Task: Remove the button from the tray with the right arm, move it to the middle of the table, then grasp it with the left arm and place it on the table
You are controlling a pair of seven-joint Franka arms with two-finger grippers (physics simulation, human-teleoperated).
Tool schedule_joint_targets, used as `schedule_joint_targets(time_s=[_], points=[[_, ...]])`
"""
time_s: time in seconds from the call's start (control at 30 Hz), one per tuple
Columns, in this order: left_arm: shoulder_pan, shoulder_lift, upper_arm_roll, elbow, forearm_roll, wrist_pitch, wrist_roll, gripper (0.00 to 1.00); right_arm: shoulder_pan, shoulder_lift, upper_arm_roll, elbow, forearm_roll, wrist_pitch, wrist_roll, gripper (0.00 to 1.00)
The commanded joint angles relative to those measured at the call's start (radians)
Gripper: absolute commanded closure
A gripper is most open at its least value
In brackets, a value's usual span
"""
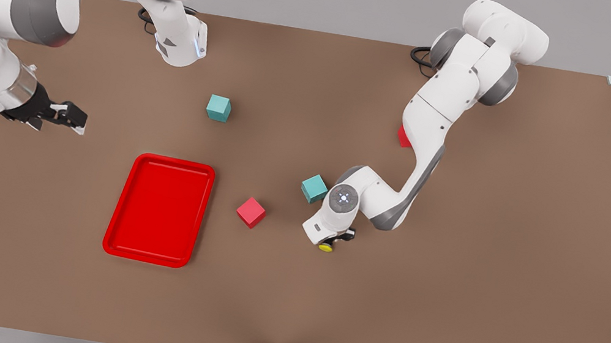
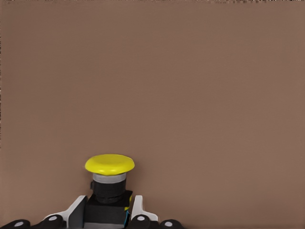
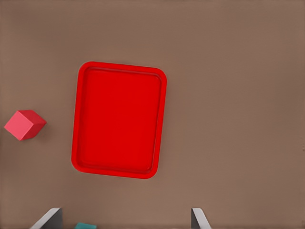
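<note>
The button [image 1: 325, 247] [image 2: 109, 164], with a yellow cap, grey neck and black base, is held by its base in my left gripper [image 1: 338, 240] [image 2: 108, 210], which is shut on it low over the middle of the table [image 1: 483, 257]. Its cap sticks out past the white fingertips [image 2: 137, 208]. I cannot tell whether it touches the tabletop. The red tray [image 1: 167, 160] [image 3: 119, 67] lies with nothing in it toward the front view's left. My right gripper [image 1: 72, 117] [image 3: 125, 222] hangs open and holds nothing, above the table beyond the tray's far left corner.
A red cube [image 1: 251, 212] [image 3: 25, 125] sits between the tray and the left gripper. One teal cube [image 1: 314, 188] lies right beside the left wrist, another teal cube [image 1: 218, 108] farther back. A second red cube [image 1: 404, 137] is partly hidden behind the left arm.
</note>
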Motion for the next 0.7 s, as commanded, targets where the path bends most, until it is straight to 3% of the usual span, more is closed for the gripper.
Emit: schedule_joint_targets(time_s=[0.0,0.07,0.3,0.5,0.67], points=[[0.003,-0.001,0.0,0.001,-0.001,0.001,0.035,0.54,-0.001,-0.002,0.0,0.002,0.002,-0.012,-0.013,0.0],[0.004,-0.001,0.001,0.001,-0.006,0.0,0.033,0.59,-0.015,-0.002,-0.004,0.008,0.007,-0.015,-0.016,0.0],[0.084,-0.084,0.006,0.048,-0.008,-0.223,0.094,0.58,-0.021,0.001,-0.004,0.022,0.014,-0.035,-0.02,0.0],[0.286,-0.127,0.006,0.191,-0.012,-0.398,-0.061,0.57,-0.031,-0.002,-0.009,0.023,0.041,-0.057,-0.02,0.0],[0.31,-0.112,0.015,0.186,0.0,-0.271,-0.393,0.57,-0.038,-0.002,-0.01,0.022,0.042,-0.057,-0.02,0.0]])
